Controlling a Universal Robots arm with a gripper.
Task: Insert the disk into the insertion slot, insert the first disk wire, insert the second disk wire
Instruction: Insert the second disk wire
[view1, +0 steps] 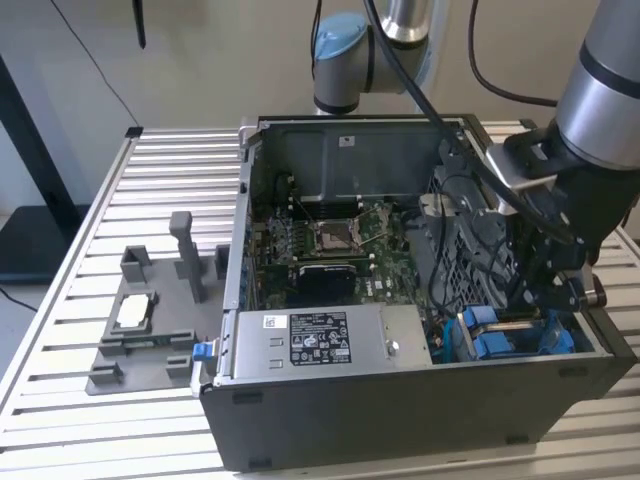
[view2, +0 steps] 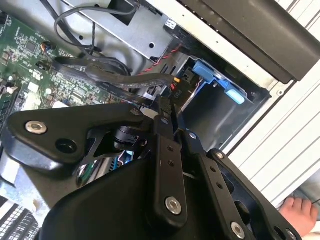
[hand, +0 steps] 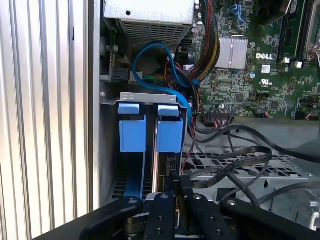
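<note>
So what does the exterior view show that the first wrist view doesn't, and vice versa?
Exterior view: the whole open case, the arm above it, and a grey fixture at the exterior view's left. First wrist view: a close look into the drive bay, with a looping blue cable and a finned heatsink. Both: the green motherboard, the slatted table, the blue carriers and the claw.

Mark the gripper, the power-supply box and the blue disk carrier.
gripper (view2: 168, 107): second wrist view, at its tip.
power-supply box (view1: 305, 340): exterior view, on its labelled face.
blue disk carrier (hand: 170, 136): first wrist view, on its blue end face.
</note>
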